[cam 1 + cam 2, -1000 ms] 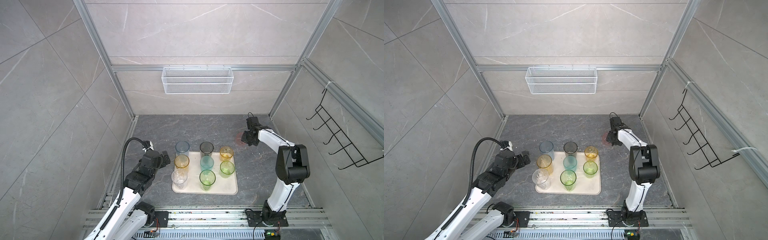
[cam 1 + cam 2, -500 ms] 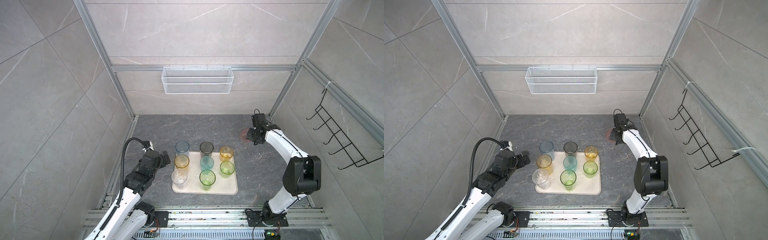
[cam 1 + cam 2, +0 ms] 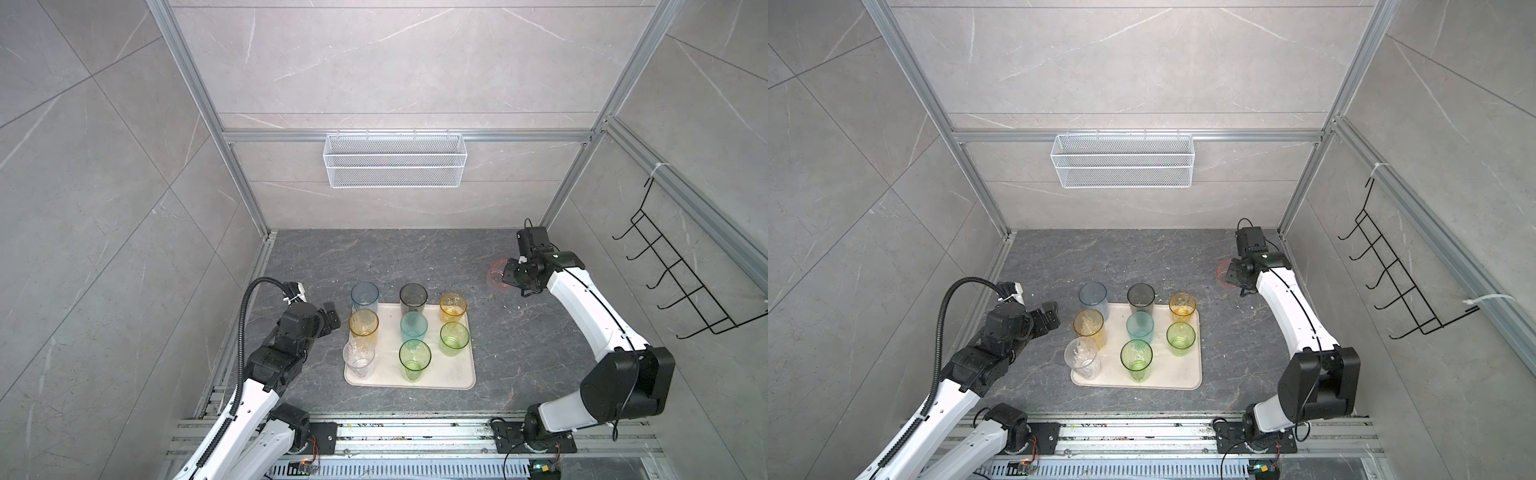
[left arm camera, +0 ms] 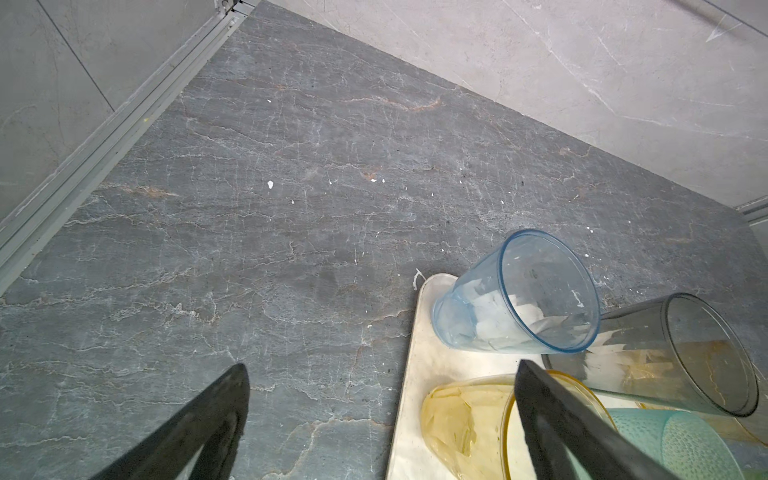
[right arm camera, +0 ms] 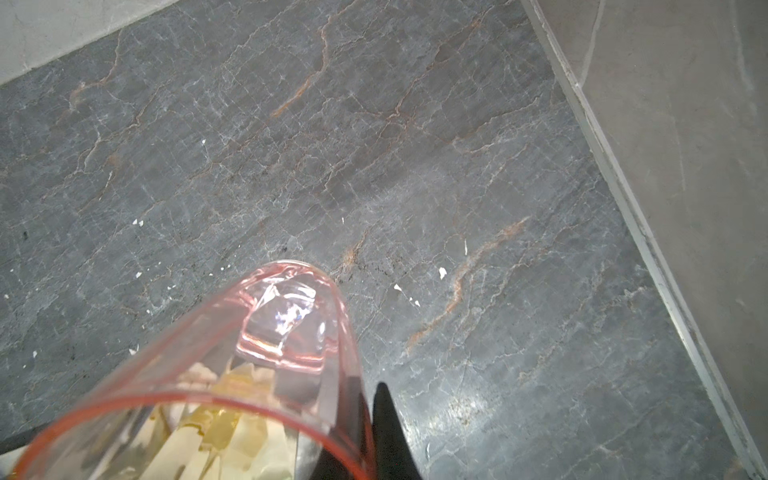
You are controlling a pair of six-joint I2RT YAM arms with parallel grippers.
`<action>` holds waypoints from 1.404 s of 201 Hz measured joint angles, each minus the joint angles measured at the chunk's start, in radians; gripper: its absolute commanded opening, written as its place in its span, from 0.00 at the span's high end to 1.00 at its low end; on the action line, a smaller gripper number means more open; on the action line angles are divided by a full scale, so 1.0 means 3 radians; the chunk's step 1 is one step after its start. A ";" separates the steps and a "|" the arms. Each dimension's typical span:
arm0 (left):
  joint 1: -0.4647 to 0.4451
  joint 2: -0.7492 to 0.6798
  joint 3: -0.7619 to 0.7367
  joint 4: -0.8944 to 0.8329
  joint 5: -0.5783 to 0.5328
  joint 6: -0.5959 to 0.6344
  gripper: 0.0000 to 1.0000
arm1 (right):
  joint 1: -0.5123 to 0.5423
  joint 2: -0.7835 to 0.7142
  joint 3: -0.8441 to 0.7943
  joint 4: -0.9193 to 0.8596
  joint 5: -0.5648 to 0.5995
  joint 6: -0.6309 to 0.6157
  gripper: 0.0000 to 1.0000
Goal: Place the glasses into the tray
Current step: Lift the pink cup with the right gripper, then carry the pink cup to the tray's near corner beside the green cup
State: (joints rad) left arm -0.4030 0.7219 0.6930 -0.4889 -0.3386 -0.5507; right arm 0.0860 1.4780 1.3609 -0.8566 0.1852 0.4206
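Note:
The cream tray [image 3: 453, 370] lies at mid-floor with several tinted glasses upright on it, among them a blue one [image 3: 365, 296], a grey one [image 3: 413, 298] and a clear one [image 3: 358, 356]. A pink glass [image 3: 496, 273] is held up apart at the far right, off the tray. My right gripper [image 3: 510, 276] is shut on its rim. In the right wrist view the pink glass [image 5: 257, 353] has one finger inside its wall and one outside, at my right gripper [image 5: 368, 399]. My left gripper [image 3: 330, 318] hangs open and empty just left of the tray, beside the tall amber glass [image 4: 465, 419].
A white wire-mesh basket [image 3: 395, 166] hangs on the back wall, and a black hook rack [image 3: 681, 286] on the right wall. The right wall's metal rail [image 5: 648, 249] runs close to the pink glass. Small white flecks dot the dark stone floor [image 3: 374, 257].
My right arm's elbow has swung out to the right and lower, while its gripper rose with the pink glass near the right wall. The left arm has not moved.

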 measured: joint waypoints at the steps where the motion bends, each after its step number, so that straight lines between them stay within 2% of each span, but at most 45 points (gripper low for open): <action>1: 0.0000 0.0000 0.0000 0.0000 0.0001 0.0000 0.00 | 0.0000 -0.0005 -0.0001 -0.0003 0.0001 0.0000 1.00; 131: 0.0000 0.0011 0.0000 -0.0014 0.0130 -0.0062 0.00 | 0.0256 -0.0659 -0.0132 -0.0624 -0.0187 -0.0109 1.00; 213: 0.0000 -0.0094 0.0000 -0.0088 0.0193 -0.0104 0.00 | 0.0674 -0.0998 -0.0181 -0.0966 -0.0215 -0.0107 1.00; 282: 0.0000 -0.0148 0.0000 -0.0192 0.0197 -0.0125 0.00 | 0.0950 -0.1470 -0.0343 -0.1364 -0.0314 -0.0106 1.00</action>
State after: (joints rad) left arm -0.4030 0.6777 0.6930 -0.5465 -0.2794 -0.5880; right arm 0.3710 1.0370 1.2579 -1.2659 0.0910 0.3889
